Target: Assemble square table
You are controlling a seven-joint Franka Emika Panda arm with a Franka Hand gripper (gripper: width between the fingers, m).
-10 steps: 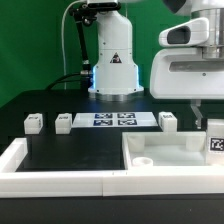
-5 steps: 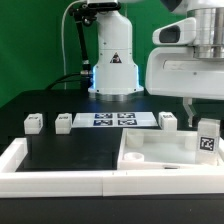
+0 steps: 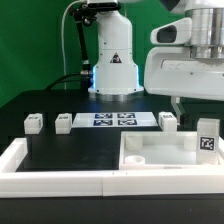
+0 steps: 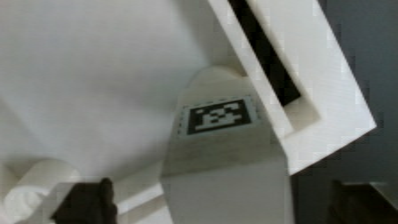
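A small white plastic block leg (image 3: 208, 140), marked with a black-and-white square tag, is seen upright at the right edge of the frame, over the white plastic square slab (image 3: 150, 150) in the lower right. The gripper (image 4: 222, 195) is seen open, its dark fingers (image 4: 86, 203) spaced from the leg on both sides.

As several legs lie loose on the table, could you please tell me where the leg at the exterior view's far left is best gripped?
Grip that leg across its two flat side faces, coming straight down from above: it sits low on the table, apart from the neighbouring leg.
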